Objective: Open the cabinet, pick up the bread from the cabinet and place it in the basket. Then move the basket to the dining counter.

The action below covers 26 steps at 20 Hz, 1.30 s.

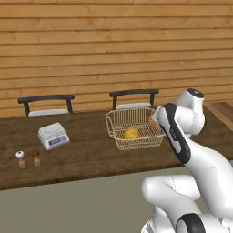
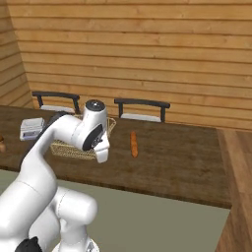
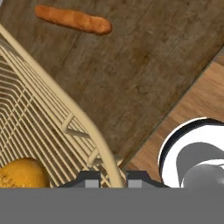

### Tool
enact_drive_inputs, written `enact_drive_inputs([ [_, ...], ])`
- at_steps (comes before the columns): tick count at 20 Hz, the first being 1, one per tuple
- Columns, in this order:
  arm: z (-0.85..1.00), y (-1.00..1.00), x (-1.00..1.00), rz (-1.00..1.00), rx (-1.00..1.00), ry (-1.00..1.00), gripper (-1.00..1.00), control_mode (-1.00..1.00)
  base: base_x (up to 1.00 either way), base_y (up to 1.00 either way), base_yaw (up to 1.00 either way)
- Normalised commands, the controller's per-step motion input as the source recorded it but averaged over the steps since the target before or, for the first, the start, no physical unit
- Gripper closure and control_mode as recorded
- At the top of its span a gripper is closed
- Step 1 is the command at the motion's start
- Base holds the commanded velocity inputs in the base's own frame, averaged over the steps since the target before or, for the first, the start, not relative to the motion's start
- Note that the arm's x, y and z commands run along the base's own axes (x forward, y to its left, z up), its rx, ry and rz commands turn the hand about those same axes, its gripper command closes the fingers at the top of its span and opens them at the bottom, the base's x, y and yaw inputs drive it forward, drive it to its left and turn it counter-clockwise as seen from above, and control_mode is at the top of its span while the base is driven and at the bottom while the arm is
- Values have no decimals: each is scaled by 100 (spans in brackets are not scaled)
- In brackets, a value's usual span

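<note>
The pale-gold wire basket point(image 1: 119, 139) is held above the dark wood-plank dining counter point(image 1: 86, 157), in front of a black-backed chair point(image 1: 134, 95). The golden round bread point(image 1: 131, 133) lies inside it on the mesh floor. In the hand view my gripper point(image 3: 113, 178) points down at the basket's right side, with the thick rim point(image 3: 78, 116) running between the two fingertips point(image 3: 89, 179), so the gripper looks shut on the rim. The bread point(image 3: 22, 173) shows just inside that rim. In both base views my own forearm hides the fingers.
A long orange-brown stick point(image 2: 133, 143) lies on the counter right of the basket. A white kitchen scale point(image 1: 53, 135) and two small shakers point(image 1: 28, 158) sit to the left. A second chair point(image 1: 45, 102) stands behind the counter. The counter's right end point(image 2: 221, 167) is close.
</note>
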Motion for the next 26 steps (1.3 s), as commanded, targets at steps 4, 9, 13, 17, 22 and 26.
enact_drive_inputs([
  [4,-46,0,8,10,0,0,100,-100,0,0,0],
  [9,-32,0,18,8,0,0,100,-100,0,0,0],
  [13,-27,0,31,4,0,0,100,-100,0,0,0],
  [17,-32,0,40,0,0,0,100,-100,0,0,0],
  [22,-24,0,41,0,0,0,100,-100,0,0,0],
  [26,-22,0,42,0,0,0,100,-100,0,0,0],
])
